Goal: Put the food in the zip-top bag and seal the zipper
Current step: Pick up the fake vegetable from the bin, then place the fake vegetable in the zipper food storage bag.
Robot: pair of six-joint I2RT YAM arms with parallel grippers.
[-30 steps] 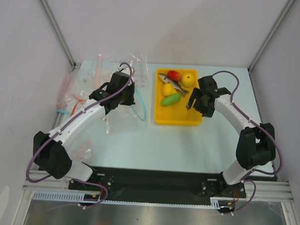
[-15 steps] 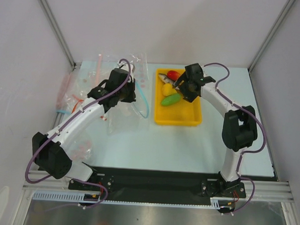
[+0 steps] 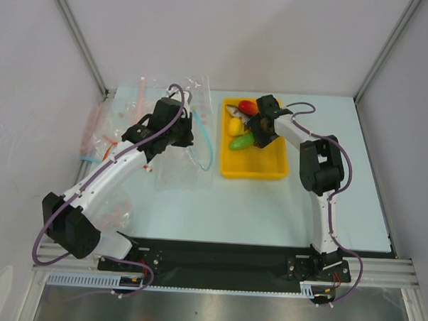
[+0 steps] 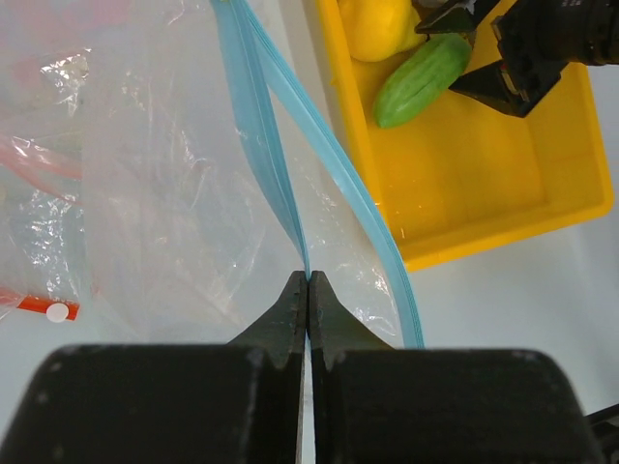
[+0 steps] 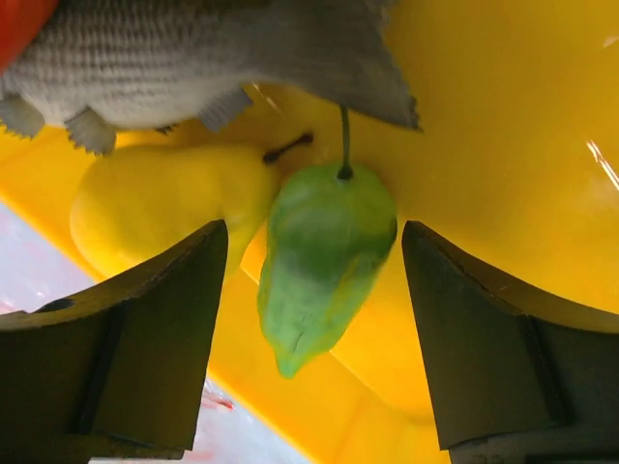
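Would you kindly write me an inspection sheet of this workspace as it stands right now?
Surface: pale table, with a yellow tray at its far middle.
Job's things: green vegetable, yellow fruit, grey fish and red fruit all in the tray; zip-top bag lies left of the tray, its zipper parted.
Clutter: spare clear bags with pink strips at the far left.
Grippers: left gripper shut on the zipper; right gripper open, a finger on either side of the green vegetable.
Cables: purple cables run along both arms.
Surroundings: white walls with metal posts.
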